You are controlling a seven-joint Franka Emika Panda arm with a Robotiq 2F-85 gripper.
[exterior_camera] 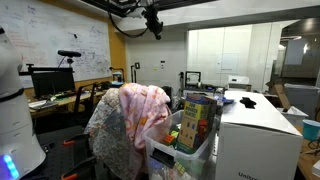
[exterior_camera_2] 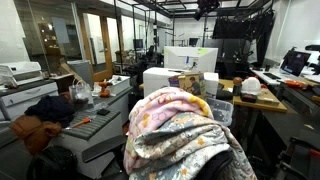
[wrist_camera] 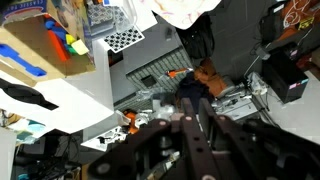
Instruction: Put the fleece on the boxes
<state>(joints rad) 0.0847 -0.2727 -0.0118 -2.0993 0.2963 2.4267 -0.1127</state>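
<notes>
Fleece (exterior_camera: 135,112): pink, printed, heaped in a dome over a seat that it hides. In both exterior views it lies far below the gripper (exterior_camera: 153,22), which hangs close under the ceiling frame. A grey patterned cloth (exterior_camera_2: 185,152) lies under the fleece's (exterior_camera_2: 175,105) lower edge and is not part of the task.

End effector: in the wrist view the gripper (wrist_camera: 195,122) enters from the bottom edge with its fingers drawn close together. Nothing shows between them, so the gripper is judged empty.

Boxes (exterior_camera: 196,118): coloured cartons standing in a clear tub. They are also well below the gripper and stand just beside the fleece, on its far side from the desks. In the wrist view the boxes (wrist_camera: 60,45) lie ahead of the fingers and to one side. A pale fold of cloth (wrist_camera: 185,10) at the top border, straight ahead of the fingers, is probably the heap, though too little shows to be sure.

Governing relation: the fleece is below and slightly ahead of the gripper. The heap has no clear long axis; its folds hang downward from a rounded crest.

Judgement: the grasp is not yet made. The coming move calls for parting the fingers, a long descent onto the crest, and a lift high enough to carry the cloth sideways over the box tops. Only one arm is fitted.
</notes>
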